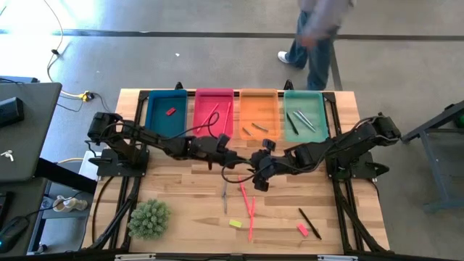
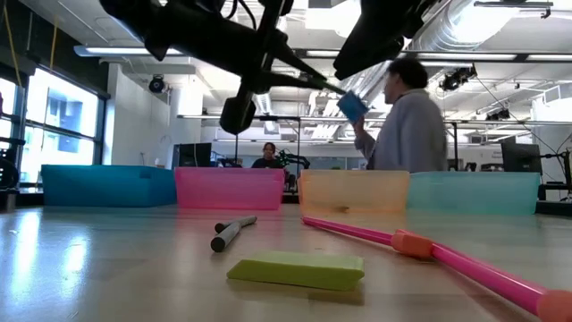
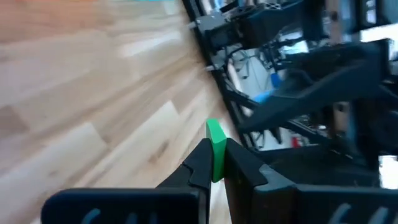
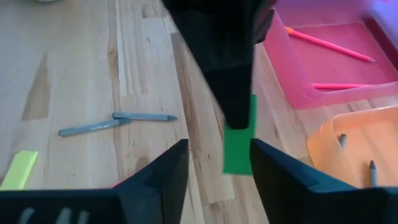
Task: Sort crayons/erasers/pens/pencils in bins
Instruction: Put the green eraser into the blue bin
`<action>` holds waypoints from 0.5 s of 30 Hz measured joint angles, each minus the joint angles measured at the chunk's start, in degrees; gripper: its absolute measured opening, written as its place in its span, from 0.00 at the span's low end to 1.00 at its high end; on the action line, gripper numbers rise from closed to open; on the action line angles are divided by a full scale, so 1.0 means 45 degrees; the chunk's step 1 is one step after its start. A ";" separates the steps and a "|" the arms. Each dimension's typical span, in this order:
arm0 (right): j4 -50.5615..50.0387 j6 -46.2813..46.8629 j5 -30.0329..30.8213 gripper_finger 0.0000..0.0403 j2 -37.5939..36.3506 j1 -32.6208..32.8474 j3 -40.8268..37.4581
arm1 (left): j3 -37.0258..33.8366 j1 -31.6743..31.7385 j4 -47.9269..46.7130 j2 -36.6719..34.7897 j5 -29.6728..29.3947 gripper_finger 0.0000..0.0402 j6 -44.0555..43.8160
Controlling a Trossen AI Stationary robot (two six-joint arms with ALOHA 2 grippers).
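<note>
Four bins (image 1: 212,93) in row at table (image 1: 181,210) far edge; loose erasers (image 1: 235,223) near front edge.

Overhead cam straight down on table (image 1: 188,210); low cam level across it; both sharing bins (image 1: 215,110), wrist cams close.

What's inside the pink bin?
The pink bin holds long thin pink sticks: two show in the right wrist view, one lying aslant, one along the near wall. The left arm, pinching a green eraser, covers one corner, so that part stays hidden.
</note>
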 joint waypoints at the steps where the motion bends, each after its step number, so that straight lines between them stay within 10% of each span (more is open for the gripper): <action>1: 0.0002 0.0144 0.0000 0.43 0.0000 0.0000 0.0000 | 0.0000 0.0068 -0.0193 0.0000 -0.0017 0.03 0.0139; 15: -0.0139 0.1161 0.0538 0.49 0.0000 -0.0108 0.0005 | -0.0005 0.1963 -0.6034 -0.3427 -0.2278 0.03 0.3668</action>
